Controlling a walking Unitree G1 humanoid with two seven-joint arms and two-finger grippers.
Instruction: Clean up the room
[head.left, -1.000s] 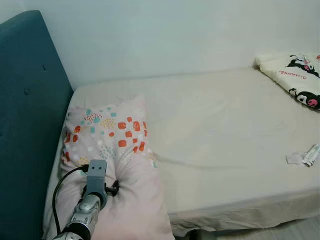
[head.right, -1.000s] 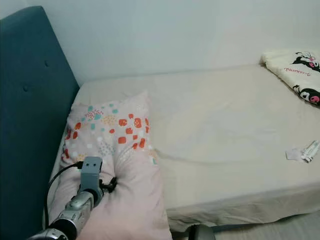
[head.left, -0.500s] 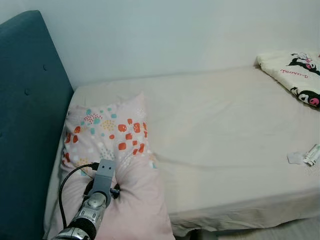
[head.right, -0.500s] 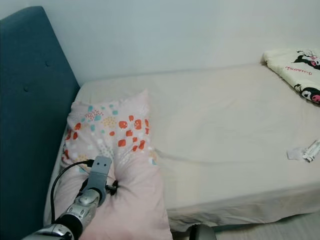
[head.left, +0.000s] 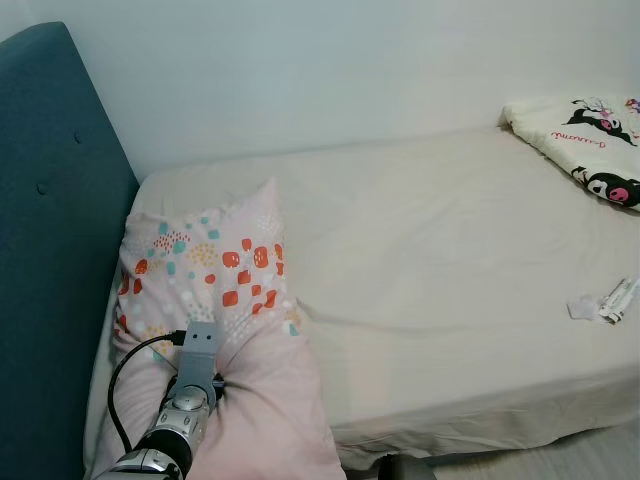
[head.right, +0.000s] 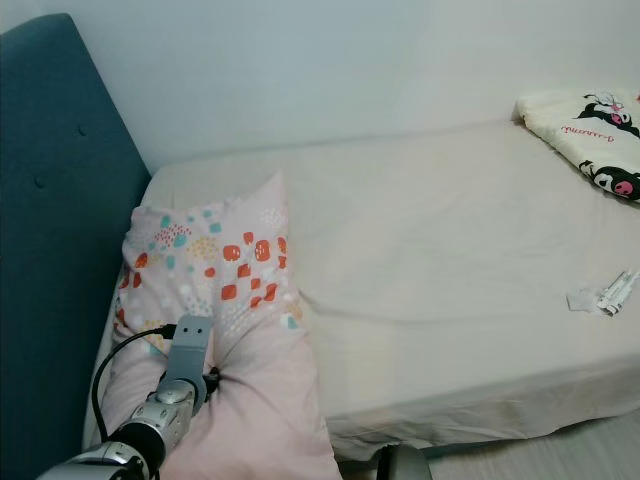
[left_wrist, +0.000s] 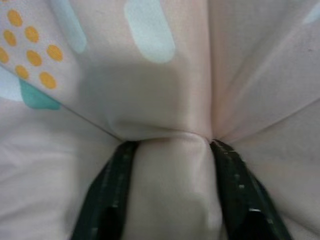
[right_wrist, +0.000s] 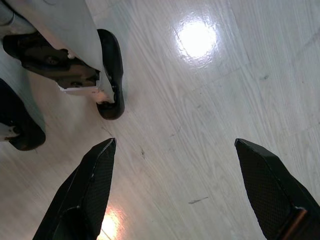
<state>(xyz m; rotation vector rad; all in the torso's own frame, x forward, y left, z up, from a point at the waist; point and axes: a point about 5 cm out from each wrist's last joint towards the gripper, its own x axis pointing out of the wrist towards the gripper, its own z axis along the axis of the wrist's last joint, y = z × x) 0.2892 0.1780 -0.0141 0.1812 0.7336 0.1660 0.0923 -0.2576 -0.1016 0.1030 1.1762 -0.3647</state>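
- Teal headboard (head.left: 55, 230) stands at the bed's left end
- Left gripper (left_wrist: 170, 150) pinches a fold of the pink patterned pillow (head.left: 215, 290), which lies on the mattress (head.left: 440, 280) beside the headboard
- Small white scraps (head.left: 600, 303), perhaps wrappers, lie near the right edge
- Right gripper (right_wrist: 175, 170) hangs spread over the floor (right_wrist: 210, 90)

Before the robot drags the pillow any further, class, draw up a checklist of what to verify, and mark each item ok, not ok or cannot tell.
1. Left gripper has pinched a fold of the pink pillow: ok.
2. Fabric sits between both fingers: ok.
3. Grip firm enough for a pull: cannot tell.
4. Pillow lies by the teal headboard: ok.
5. Right gripper open, hanging over the floor, out of the way: ok.
6. Small wrapper near the bed's edge removed: not ok.
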